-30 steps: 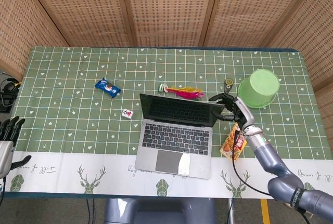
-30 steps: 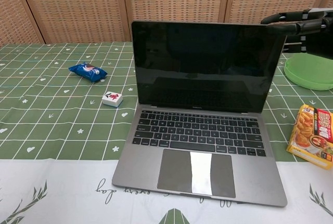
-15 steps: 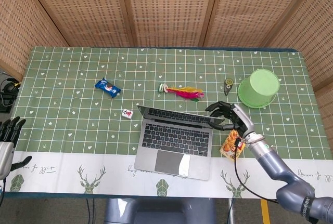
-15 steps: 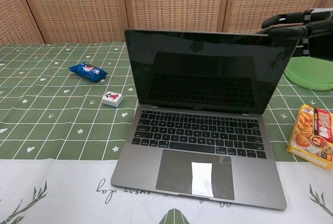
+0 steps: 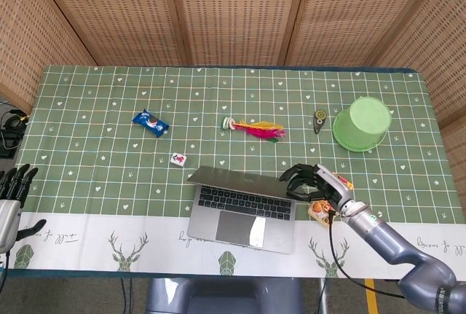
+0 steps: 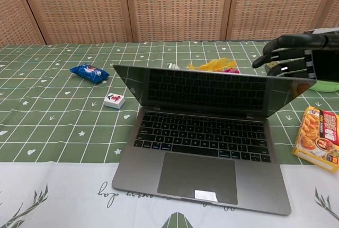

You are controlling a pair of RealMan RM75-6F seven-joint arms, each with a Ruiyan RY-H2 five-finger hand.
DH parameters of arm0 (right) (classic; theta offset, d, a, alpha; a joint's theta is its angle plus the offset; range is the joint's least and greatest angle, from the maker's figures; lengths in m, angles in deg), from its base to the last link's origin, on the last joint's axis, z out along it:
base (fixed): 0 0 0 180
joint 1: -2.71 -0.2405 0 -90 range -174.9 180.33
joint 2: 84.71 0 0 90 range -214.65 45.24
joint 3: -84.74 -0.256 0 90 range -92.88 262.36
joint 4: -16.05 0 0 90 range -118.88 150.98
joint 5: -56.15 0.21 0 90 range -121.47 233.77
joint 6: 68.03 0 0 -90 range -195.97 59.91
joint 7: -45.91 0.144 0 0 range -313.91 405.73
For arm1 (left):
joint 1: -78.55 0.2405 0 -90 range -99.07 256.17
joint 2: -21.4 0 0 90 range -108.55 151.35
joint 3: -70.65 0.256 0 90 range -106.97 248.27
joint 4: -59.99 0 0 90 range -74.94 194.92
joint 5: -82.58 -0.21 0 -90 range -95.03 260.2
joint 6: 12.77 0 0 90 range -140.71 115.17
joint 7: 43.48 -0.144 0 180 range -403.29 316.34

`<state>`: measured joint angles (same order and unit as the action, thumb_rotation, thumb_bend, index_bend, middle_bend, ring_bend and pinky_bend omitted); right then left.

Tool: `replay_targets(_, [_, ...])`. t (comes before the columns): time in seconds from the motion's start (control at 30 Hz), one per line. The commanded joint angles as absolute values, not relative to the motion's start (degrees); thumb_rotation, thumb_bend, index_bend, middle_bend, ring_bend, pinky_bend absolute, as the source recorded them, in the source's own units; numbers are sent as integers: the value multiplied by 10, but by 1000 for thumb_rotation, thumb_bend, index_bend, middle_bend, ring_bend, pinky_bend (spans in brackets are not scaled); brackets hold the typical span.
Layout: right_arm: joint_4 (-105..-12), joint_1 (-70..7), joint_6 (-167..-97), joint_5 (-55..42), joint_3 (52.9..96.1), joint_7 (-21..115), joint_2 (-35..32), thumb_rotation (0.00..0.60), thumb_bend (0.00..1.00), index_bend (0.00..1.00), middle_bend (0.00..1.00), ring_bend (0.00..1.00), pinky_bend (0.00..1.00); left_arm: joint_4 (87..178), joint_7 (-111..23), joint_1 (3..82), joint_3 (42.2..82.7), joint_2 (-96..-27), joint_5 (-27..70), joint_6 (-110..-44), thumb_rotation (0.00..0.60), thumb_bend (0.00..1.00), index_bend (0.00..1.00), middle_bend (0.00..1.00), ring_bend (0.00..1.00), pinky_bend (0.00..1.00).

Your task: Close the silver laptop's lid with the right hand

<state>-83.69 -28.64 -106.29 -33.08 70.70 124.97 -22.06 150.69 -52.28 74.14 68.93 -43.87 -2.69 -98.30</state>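
The silver laptop (image 5: 244, 208) (image 6: 204, 148) sits near the table's front edge with its lid tilted well forward over the keyboard, about half closed. My right hand (image 5: 309, 182) (image 6: 288, 58) is at the lid's top right corner, fingers spread against the back of the lid and holding nothing. My left hand (image 5: 11, 190) hangs at the far left off the table's front corner, fingers apart and empty; the chest view does not show it.
A snack box (image 5: 325, 206) (image 6: 319, 138) lies just right of the laptop under my right wrist. A green bowl (image 5: 361, 123), a small dark object (image 5: 318, 118), a feathered shuttlecock (image 5: 255, 129), a blue packet (image 5: 150, 122) and a white tile (image 5: 178, 159) lie further back.
The lid has swung down from nearly upright to about half closed. My right hand has followed it forward and down at its top right corner. The left hand has not moved.
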Motion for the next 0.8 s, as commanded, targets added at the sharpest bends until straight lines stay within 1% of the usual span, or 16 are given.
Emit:
replay_targets(0.03, [-841, -298, -1064, -348, 724, 1266, -229, 461, 297, 502, 453, 480, 434, 1507, -522, 742, 689, -438, -27, -984, 600, 0, 0, 0, 0, 0])
replay_targets(0.4, [-844, -328, -1061, -384, 772, 1285, -233, 460, 292, 486, 426, 460, 417, 1508, -521, 741, 691, -438, -31, -983, 600, 0, 0, 0, 0, 0])
replay_targets(0.53, [-838, -348, -1049, -389, 798, 1281, -219, 461, 290, 485, 423, 457, 415, 1509, -521, 742, 692, -438, -33, -984, 600, 0, 0, 0, 0, 0])
replay_targets(0.8, [-826, -369, -1041, -383, 828, 1266, -190, 460, 287, 485, 422, 456, 414, 1509, -520, 742, 692, -438, -34, -984, 600, 0, 0, 0, 0, 0])
